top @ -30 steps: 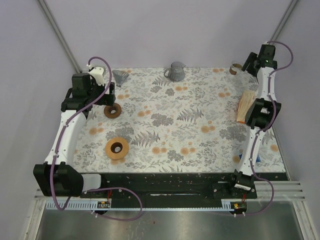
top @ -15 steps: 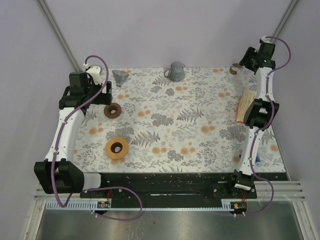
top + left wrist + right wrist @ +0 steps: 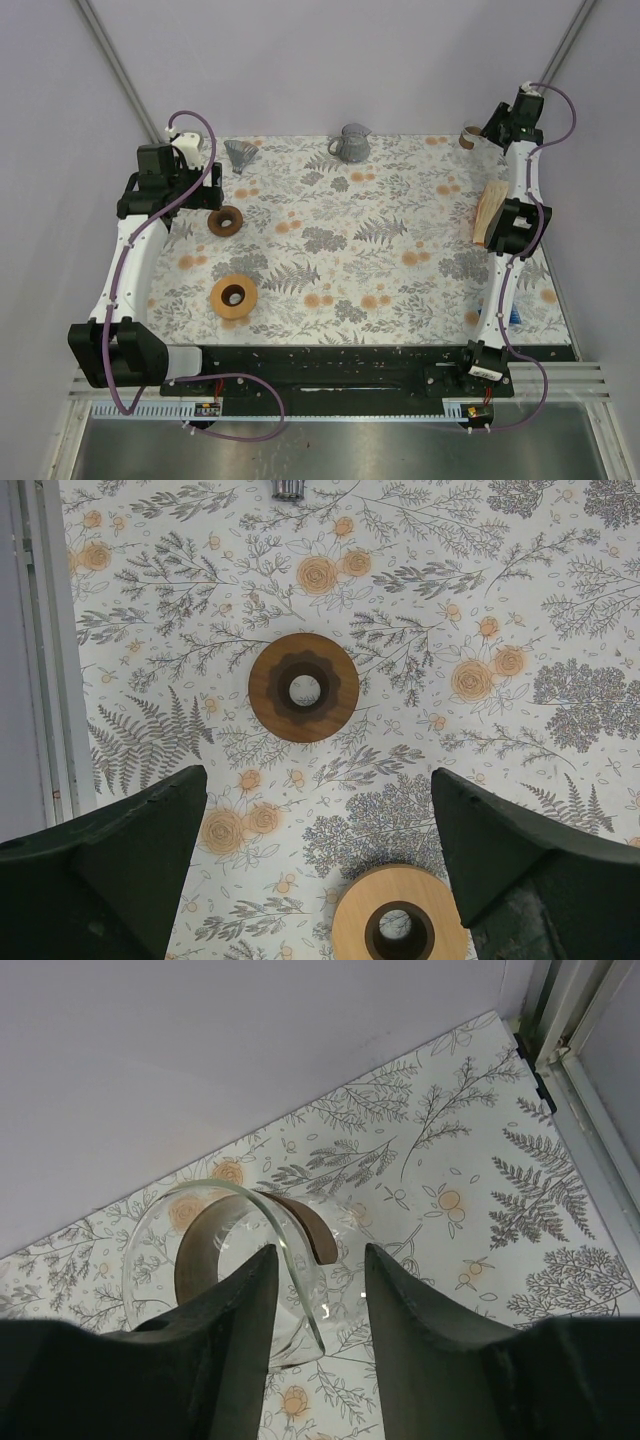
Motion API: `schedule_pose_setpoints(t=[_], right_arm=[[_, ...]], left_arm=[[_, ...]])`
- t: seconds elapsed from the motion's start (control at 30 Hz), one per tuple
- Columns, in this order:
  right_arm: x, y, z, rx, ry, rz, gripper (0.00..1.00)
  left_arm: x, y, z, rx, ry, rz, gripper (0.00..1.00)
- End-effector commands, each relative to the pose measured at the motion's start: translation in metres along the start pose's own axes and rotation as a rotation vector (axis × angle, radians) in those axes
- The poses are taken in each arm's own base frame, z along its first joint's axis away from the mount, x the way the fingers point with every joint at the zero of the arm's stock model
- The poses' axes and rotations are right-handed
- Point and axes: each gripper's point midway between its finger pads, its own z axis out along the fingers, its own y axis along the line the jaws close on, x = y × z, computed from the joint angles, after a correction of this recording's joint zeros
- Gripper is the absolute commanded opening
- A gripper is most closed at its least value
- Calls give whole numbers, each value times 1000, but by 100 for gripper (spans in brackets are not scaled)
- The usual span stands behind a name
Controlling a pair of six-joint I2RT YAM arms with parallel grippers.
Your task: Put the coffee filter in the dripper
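The right jaws are straddling the dripper (image 3: pixel 215 1230) rim, partly released, not clamping it; the left jaws are hanging fully released over the worktop (image 3: pixel 560 600).

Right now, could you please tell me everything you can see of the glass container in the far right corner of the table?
The glass container is clear and round, with a thin open rim and a brown band around its body. It appears to stand upright on the flowered table, close to the back wall. The right gripper has its jaws apart astride the near rim, with gaps showing, so no grip yet.
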Motion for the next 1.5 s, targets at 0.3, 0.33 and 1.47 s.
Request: schedule_pose_setpoints(t=[0.3, 0.33, 1.47], right_arm=[[-31, 30, -26, -98, -52, -51, 0], [-33, 33, -31, -106, -52, -69, 0], [246, 295, -285, -674, 209, -663, 0]], left_arm=[[-20, 2, -6, 0, -60, -8, 97], [-20, 1, -6, 4, -59, -8, 97], [7, -30, -19, 154, -86, -2, 97]])
